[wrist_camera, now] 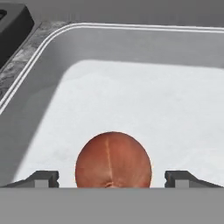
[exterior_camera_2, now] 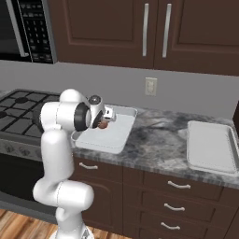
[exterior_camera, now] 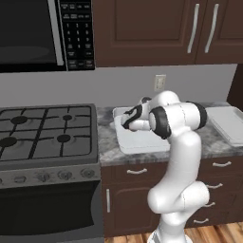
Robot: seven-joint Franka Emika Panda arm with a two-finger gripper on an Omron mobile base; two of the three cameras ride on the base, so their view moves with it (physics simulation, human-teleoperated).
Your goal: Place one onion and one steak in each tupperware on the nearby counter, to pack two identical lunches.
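Our gripper [wrist_camera: 112, 177] is wide open, with the onion [wrist_camera: 113, 159] right between the tips, touching neither. The onion sits in the near tub [wrist_camera: 39, 57] on the counter [exterior_camera_2: 154, 140]. We count one onion and two tubs — the second tub [exterior_camera_2: 211, 145] lies well apart. The onion is round, so no long side.
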